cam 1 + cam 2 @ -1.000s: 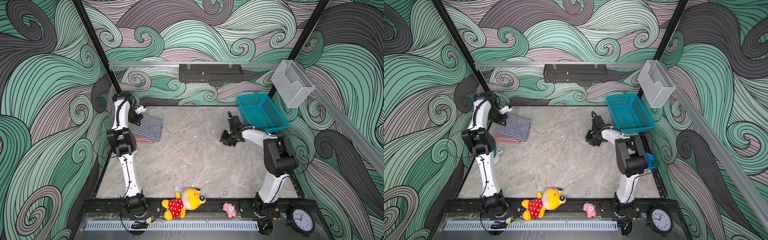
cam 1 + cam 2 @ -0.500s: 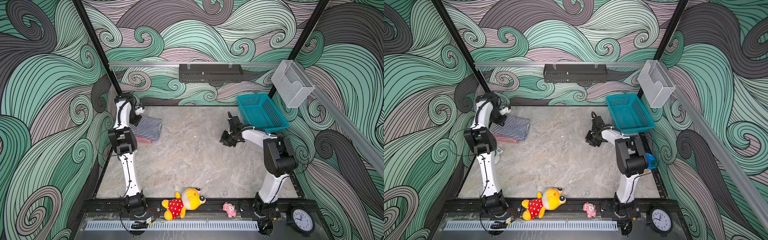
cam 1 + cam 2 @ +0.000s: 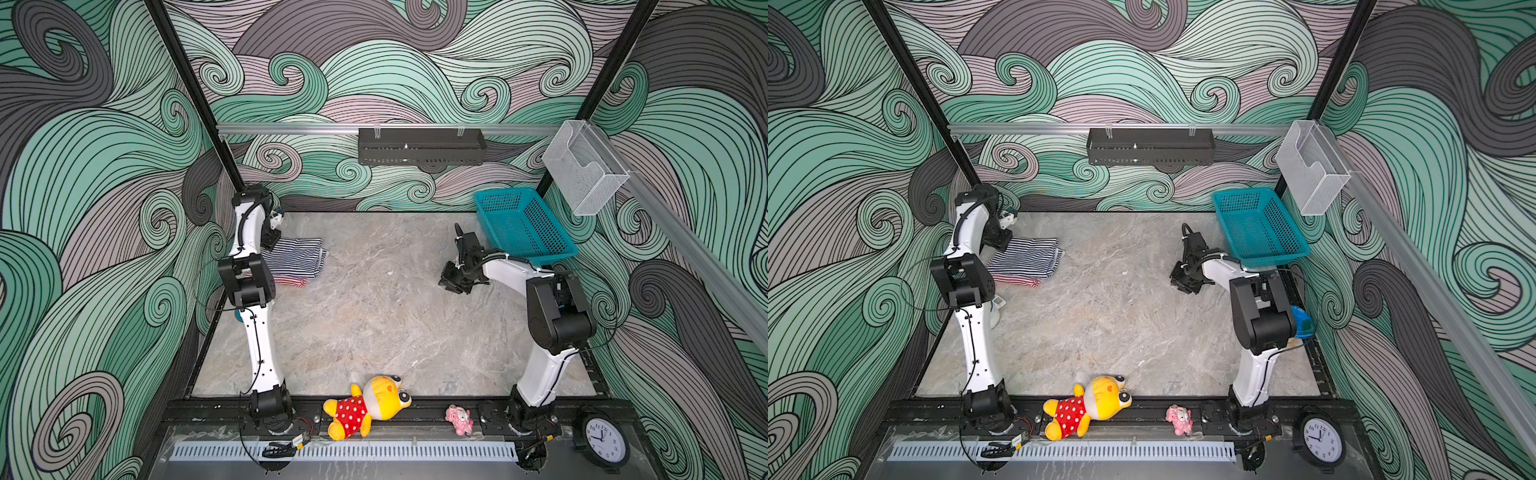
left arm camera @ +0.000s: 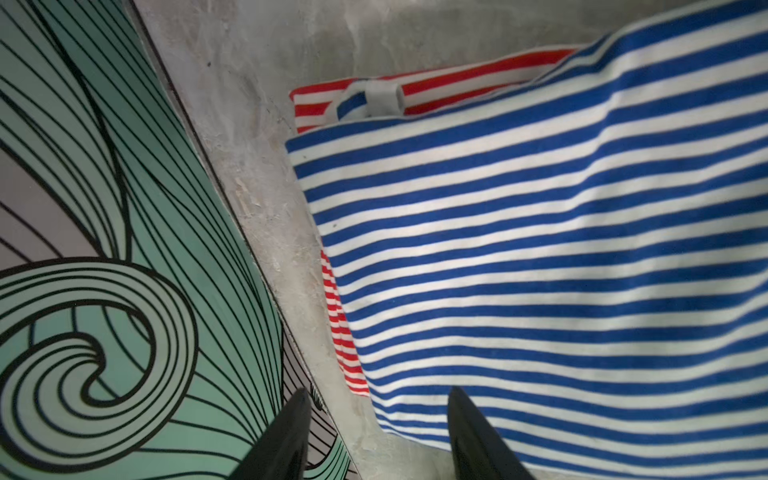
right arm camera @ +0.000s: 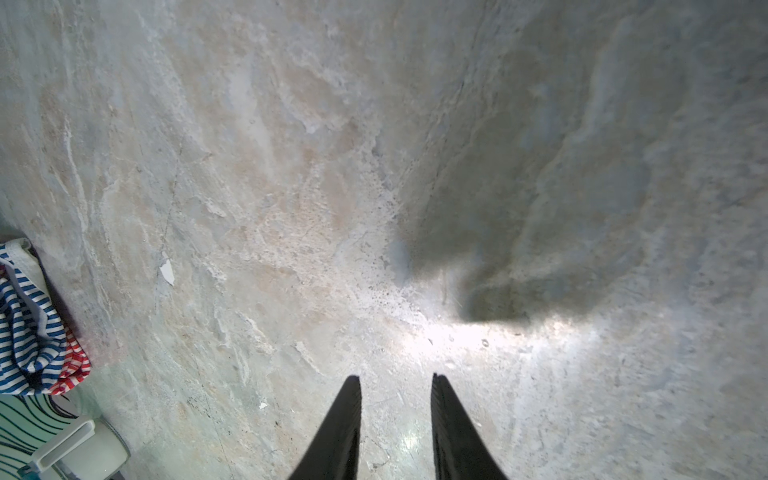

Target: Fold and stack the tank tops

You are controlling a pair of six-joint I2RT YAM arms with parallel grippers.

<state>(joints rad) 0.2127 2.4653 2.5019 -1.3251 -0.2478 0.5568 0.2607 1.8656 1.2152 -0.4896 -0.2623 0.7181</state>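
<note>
Navy-and-white tank top (image 3: pixel 297 257) folded flat, lying on top of the red-and-white tank top (image 3: pixel 291 281); both form one stack at the far left of the surface (image 3: pixel 374 324), close to the left wall. Red stripes show only as a strip along the stack's near edge in both top views, and along two edges in the left wrist view, where a white-trimmed strap loop pokes out from under the navy layer. Stack slightly offset, navy layer not square with the red one. Left gripper (image 4: pixel 378 395) sits low over the stack's corner nearest the wall, jaws parted, nothing between them: one finger over the navy edge, the other over the foot of the wall. Right gripper (image 5: pixel 395 378) is well apart from the stack, low over bare surface on the right side, jaws parted by a narrow gap, holding nothing. Teal basket (image 3: pixel 523 224) just behind the right arm. Yellow plush toy (image 3: pixel 365 407), small pink toy (image 3: pixel 458 419) and clock (image 3: pixel 602 440) along the front rail.
</note>
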